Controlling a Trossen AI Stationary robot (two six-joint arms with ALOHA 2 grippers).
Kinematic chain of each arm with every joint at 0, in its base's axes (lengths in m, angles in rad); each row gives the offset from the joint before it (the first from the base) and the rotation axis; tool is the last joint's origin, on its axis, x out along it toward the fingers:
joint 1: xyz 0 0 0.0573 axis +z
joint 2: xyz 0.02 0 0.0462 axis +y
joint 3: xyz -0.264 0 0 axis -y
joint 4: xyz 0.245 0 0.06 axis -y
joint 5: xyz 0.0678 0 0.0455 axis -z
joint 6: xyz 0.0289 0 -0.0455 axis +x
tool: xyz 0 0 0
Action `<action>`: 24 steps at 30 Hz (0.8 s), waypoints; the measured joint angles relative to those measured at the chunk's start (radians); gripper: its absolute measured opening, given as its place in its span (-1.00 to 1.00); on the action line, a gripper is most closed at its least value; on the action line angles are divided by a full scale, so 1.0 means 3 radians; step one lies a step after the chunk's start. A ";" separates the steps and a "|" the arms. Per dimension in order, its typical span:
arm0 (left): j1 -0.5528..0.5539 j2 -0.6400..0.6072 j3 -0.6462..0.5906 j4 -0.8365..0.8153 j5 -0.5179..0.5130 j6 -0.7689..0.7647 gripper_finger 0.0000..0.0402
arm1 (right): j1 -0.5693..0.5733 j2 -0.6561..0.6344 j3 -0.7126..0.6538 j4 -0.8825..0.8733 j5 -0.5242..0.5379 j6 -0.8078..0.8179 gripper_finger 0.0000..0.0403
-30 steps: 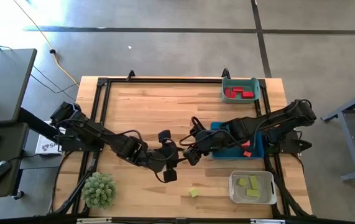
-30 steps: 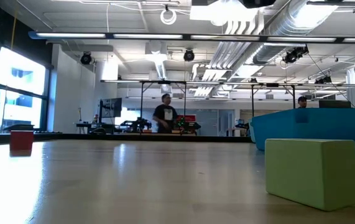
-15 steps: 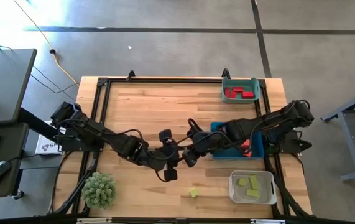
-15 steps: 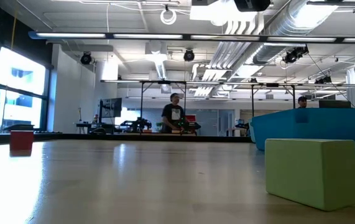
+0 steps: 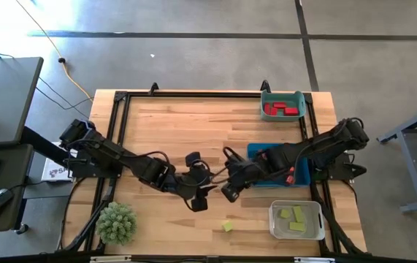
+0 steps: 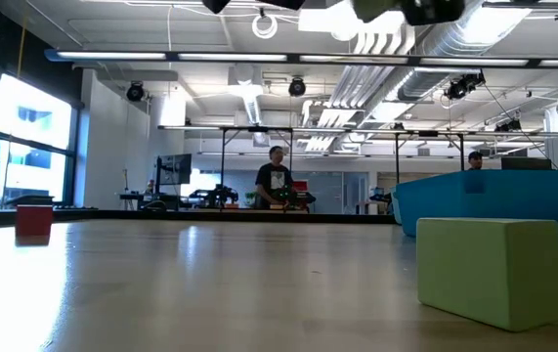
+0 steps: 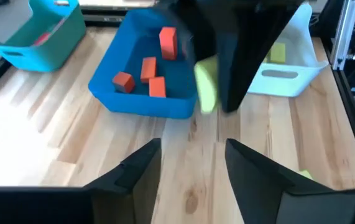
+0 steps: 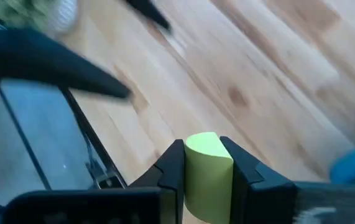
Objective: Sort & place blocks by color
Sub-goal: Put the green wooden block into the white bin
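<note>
- My right hand grips a yellow-green block mid-worktop.
- My left hand, fingers parted and empty, faces it from nine o'clock.
- Blue bin at its three o'clock; plant ball at eight.

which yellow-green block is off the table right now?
The one clamped in the right pincer: yellow-green block, held above the wood mid-table. The other loose one lies on the table near the front edge; the rest sit in the white bin.

Yellow-green block clamped in right gripper — another loose on table.
</note>
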 joint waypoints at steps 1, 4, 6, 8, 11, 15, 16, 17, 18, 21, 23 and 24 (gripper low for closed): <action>0.0000 0.0000 0.0000 -0.0025 0.0004 -0.0025 -0.15 | 0.0037 0.0000 0.0000 -0.0071 0.0001 0.0050 -0.76; 0.0000 0.0000 0.0000 -0.0099 0.0006 -0.0049 -0.04 | 0.0184 0.0000 0.0000 -0.0332 0.0004 0.0202 -0.76; 0.0013 0.0000 0.0000 -0.0144 0.0005 -0.0069 0.02 | 0.0305 0.0000 0.0000 -0.0500 0.0040 0.0333 -0.76; 0.0039 0.0000 0.0001 -0.0224 0.0005 -0.0148 0.06 | 0.0439 0.0000 0.0000 -0.0693 0.0117 0.0502 -0.76; 0.0087 0.0000 0.0001 -0.0388 0.0008 -0.0255 0.09 | 0.0652 0.0000 0.0000 -0.0975 0.0204 0.0801 -0.76; 0.0155 0.0000 0.0001 -0.0647 0.0071 -0.0425 0.08 | 0.0952 -0.0001 0.0000 -0.1329 0.0282 0.1284 -0.76; 0.0173 0.0000 0.0001 -0.0721 0.0079 -0.0481 0.08 | 0.1027 -0.0001 0.0000 -0.1415 0.0283 0.1414 -0.75; 0.0191 0.0000 0.0001 -0.0798 0.0080 -0.0547 0.08 | 0.1104 -0.0001 0.0000 -0.1505 0.0283 0.1554 -0.75; 0.0205 0.0000 0.0001 -0.0871 0.0082 -0.0616 0.08 | 0.1180 -0.0001 0.0000 -0.1595 0.0283 0.1691 -0.75; 0.0255 0.0000 0.0001 -0.1111 0.0113 -0.0816 0.08 | 0.1404 -0.0001 0.0000 -0.1841 0.0283 0.2089 -0.75; 0.0289 0.0000 0.0001 -0.1277 0.0174 -0.0950 0.08 | 0.1551 -0.0001 0.0000 -0.2012 0.0284 0.2315 -0.75; 0.0309 0.0000 0.0001 -0.1359 0.0209 -0.1030 0.08 | 0.1615 -0.0001 0.0000 -0.2095 0.0286 0.2410 -0.75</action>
